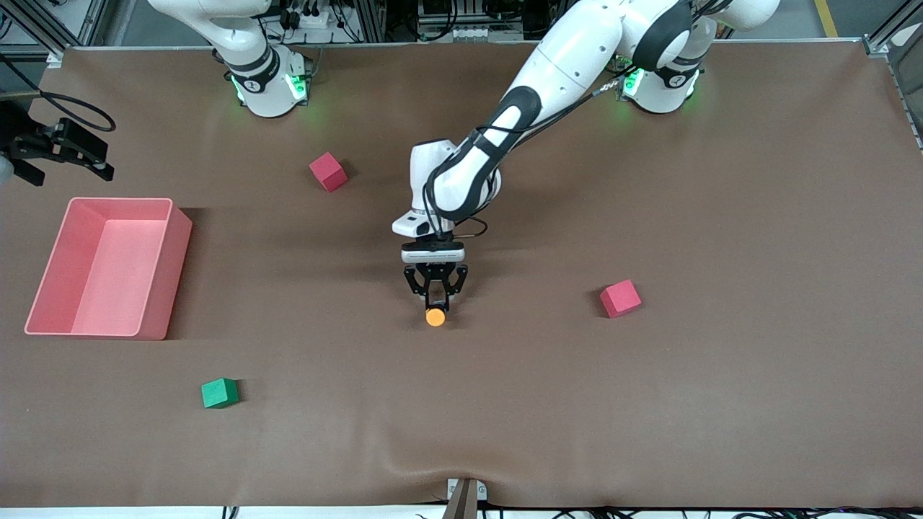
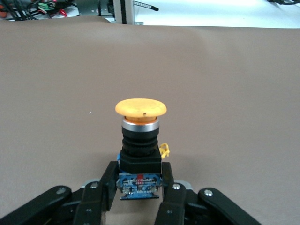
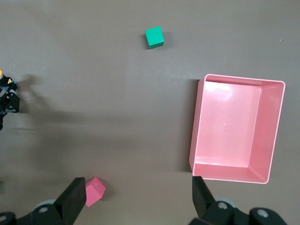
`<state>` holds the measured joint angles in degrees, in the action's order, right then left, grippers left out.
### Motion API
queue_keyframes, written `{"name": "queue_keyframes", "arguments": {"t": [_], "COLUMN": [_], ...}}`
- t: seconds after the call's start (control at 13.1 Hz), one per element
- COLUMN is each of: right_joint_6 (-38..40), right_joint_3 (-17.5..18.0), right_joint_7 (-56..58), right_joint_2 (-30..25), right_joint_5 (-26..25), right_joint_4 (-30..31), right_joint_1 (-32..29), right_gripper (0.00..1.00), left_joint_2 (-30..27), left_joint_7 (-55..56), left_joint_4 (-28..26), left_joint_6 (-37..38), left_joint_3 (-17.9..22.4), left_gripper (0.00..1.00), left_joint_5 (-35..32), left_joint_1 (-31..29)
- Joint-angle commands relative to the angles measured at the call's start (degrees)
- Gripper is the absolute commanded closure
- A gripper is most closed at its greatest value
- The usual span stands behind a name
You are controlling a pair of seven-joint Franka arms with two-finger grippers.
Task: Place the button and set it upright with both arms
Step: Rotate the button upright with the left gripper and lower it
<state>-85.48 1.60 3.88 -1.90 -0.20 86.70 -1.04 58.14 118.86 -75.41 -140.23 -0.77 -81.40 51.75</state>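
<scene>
The button [image 1: 435,316] has a round orange cap [image 2: 140,108] on a black body with a blue base. My left gripper [image 1: 435,301] is shut on that base at the middle of the table, and in the left wrist view the left gripper [image 2: 139,180] has one finger on each side of the base. The cap points away from the fingers, toward the front camera. I cannot tell whether the button touches the cloth. My right gripper [image 1: 68,162] hangs open and empty high over the right arm's end of the table. The right gripper [image 3: 137,187] looks down on the cloth.
A pink bin [image 1: 108,267] stands at the right arm's end, its wall [image 3: 197,131] visible from above. A green cube [image 1: 219,393] lies nearer the front camera. One red cube [image 1: 328,171] lies toward the bases, another [image 1: 620,298] toward the left arm's end.
</scene>
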Motion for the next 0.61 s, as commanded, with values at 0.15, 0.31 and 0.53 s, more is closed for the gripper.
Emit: {"name": "queue_keyframes", "arguments": {"t": [0.15, 0.31, 0.53], "right_joint_6": [0.0, -0.1, 0.0], "right_joint_3": [0.6, 0.6, 0.6], "right_joint_7": [0.5, 0.5, 0.5], "right_joint_2": [-1.3, -1.2, -1.3], "right_joint_5": [-0.1, -0.1, -0.1], "right_joint_4": [1.2, 1.2, 1.2], "right_joint_1": [-0.9, -0.9, -1.1], "right_gripper": [0.0, 0.0, 0.0], "left_joint_2": [4.4, 4.4, 5.3], "left_joint_7": [13.9, 14.5, 15.4], "left_joint_4": [3.0, 3.0, 3.0], "left_joint_6": [3.7, 4.0, 5.1], "left_joint_3": [0.9, 0.9, 0.8], "left_gripper": [0.97, 0.97, 0.91], "left_joint_5": [-11.8, -12.1, -12.1], "left_joint_1": [1.9, 2.8, 3.2]}}
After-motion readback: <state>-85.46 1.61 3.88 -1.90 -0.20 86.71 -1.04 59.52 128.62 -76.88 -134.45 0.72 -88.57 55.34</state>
